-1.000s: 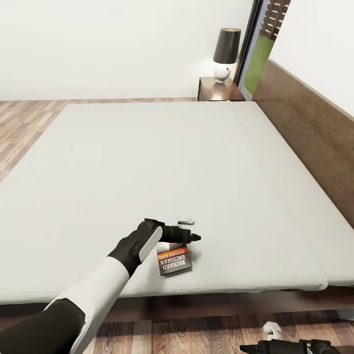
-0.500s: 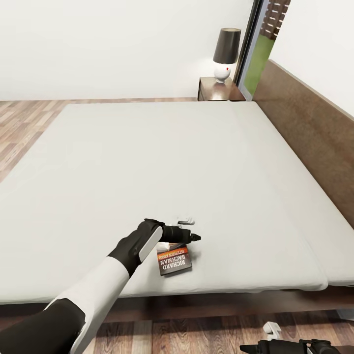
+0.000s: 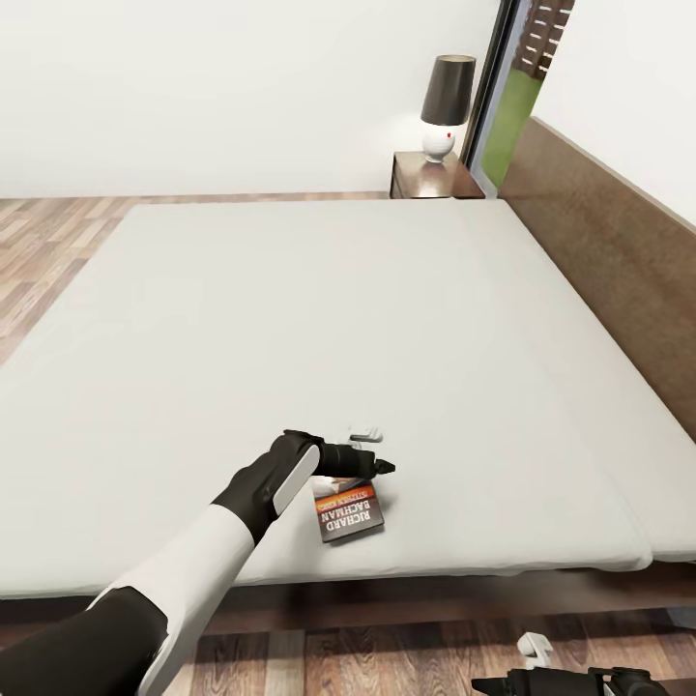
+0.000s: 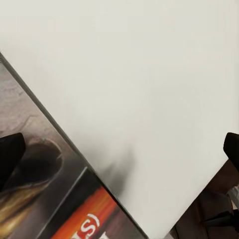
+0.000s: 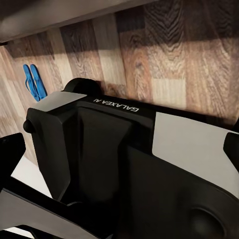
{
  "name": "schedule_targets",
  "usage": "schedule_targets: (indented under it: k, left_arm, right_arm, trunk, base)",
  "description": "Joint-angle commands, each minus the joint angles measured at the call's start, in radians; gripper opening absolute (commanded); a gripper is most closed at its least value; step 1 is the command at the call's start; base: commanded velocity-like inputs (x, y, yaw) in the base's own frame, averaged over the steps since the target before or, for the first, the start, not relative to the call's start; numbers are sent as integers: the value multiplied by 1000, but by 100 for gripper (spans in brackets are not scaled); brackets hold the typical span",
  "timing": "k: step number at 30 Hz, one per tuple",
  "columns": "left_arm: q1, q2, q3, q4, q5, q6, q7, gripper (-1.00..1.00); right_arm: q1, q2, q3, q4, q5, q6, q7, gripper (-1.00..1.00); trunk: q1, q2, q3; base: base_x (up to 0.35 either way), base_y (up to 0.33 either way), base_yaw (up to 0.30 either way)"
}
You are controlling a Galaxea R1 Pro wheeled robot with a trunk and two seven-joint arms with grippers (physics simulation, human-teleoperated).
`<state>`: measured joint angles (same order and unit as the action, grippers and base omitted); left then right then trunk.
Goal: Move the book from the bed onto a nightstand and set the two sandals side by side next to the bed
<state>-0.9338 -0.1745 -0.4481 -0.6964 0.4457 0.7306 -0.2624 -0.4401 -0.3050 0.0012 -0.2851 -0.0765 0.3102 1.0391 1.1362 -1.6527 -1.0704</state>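
Nearest me, my right claw (image 3: 580, 682) hangs low over the floor by the bed's near edge, parked out of the way while the left arm works; I cannot tell how far its fingers stand apart. In the right wrist view the sandals (image 5: 34, 82) lie together on the floor planks, not yet dealt with.

Next comes the book (image 3: 348, 511), lying flat on the bed (image 3: 290, 309) close to the near edge, toward the right corner, cover up and lettering turned away from me. I have brought my left claw (image 3: 372, 450) in over the book's right edge, near its far end, low over the mattress, to take it by that edge. In the left wrist view the two dark fingertips (image 4: 10, 154) stand wide apart, one over the cover, the other over the bare mattress beside the book; they grip nothing, and I judge the book is not yet held.

Farthest, past the bed's far right corner, the nightstand (image 3: 433, 174) carries a lamp (image 3: 445, 106), with bare top left for the book.
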Motion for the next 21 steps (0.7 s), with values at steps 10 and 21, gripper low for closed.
schedule_targets:
  k: [10, 21]
  left_arm:
    - [0, 0, 0, 0, -8, 3, -1, 100]
    - [0, 0, -1, 1, -8, -4, -1, 100]
  right_arm:
    - [0, 0, 0, 0, -8, 10, 2, 100]
    - [0, 0, 0, 0, -8, 10, 2, 100]
  trunk:
    - [0, 0, -1]
    - [0, 0, -1]
  base:
    - [0, 3, 0]
    - [89, -30, 0]
